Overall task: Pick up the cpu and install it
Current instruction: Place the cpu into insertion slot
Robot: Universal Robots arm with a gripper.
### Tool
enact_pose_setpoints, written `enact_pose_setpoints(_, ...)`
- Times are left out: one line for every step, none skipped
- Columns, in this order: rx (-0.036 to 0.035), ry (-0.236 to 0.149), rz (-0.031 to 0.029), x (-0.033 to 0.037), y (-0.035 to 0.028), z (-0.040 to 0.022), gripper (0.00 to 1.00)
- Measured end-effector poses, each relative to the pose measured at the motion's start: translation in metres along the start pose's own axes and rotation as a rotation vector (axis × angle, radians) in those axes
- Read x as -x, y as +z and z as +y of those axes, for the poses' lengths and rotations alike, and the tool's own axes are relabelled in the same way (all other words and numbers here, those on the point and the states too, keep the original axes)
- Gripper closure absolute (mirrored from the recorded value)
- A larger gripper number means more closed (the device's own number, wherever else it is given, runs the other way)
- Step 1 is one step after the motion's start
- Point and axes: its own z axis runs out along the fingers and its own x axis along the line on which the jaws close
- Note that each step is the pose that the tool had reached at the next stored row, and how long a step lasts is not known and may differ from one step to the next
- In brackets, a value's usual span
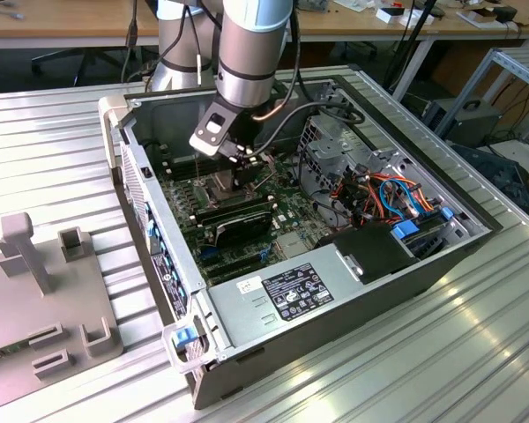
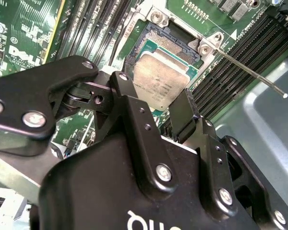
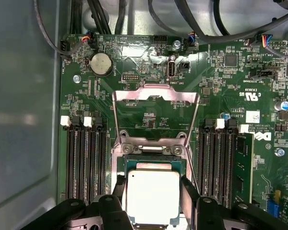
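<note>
The cpu is a flat silver-grey square held between my gripper's two black fingers. My gripper is shut on it by two opposite edges. It hovers just over the dark socket, whose hinged metal frame is swung open beyond it. In the second wrist view the cpu covers part of the socket, whose contact field shows past its far edge, and my gripper grips it. In the exterior view my gripper reaches down into the open computer case over the motherboard.
Rows of black memory slots flank the socket on both sides, with a memory stick in one. A thin socket lever juts out. The case walls, power supply and coloured cables hem in the arm. A grey fixture sits outside on the exterior view's left.
</note>
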Motion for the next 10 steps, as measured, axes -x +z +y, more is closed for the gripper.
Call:
enact_pose_setpoints(0.0001, 0.0, 0.0001, 0.0, 0.0011, -0.0001, 0.46)
enact_pose_setpoints(0.0001, 0.0, 0.0001, 0.0, 0.0023, -0.0002, 0.46)
enact_pose_setpoints(0.0001, 0.0, 0.0, 0.0001, 0.0036, -0.0003, 0.46)
enact_pose_setpoints(0.0001, 0.0, 0.0, 0.0001, 0.0041, -0.0003, 0.46)
enact_pose_setpoints(0.0, 0.0, -0.0002, 0.0001, 0.0043, -0.0003, 0.46)
enact_pose_setpoints(-0.0001, 0.0, -0.0002, 0.0001, 0.0042, -0.0003, 0.46)
enact_pose_setpoints(-0.0001, 0.0, -0.0002, 0.0001, 0.0043, -0.0003, 0.46)
enact_pose_setpoints(0.0, 0.0, -0.0001, 0.0001, 0.0044, -0.0003, 0.46)
enact_pose_setpoints(0.0, 0.0, 0.0, 0.0001, 0.0044, -0.0003, 0.46)
enact_pose_setpoints(0.0, 0.0, -0.0001, 0.0001, 0.0045, -0.0003, 0.46)
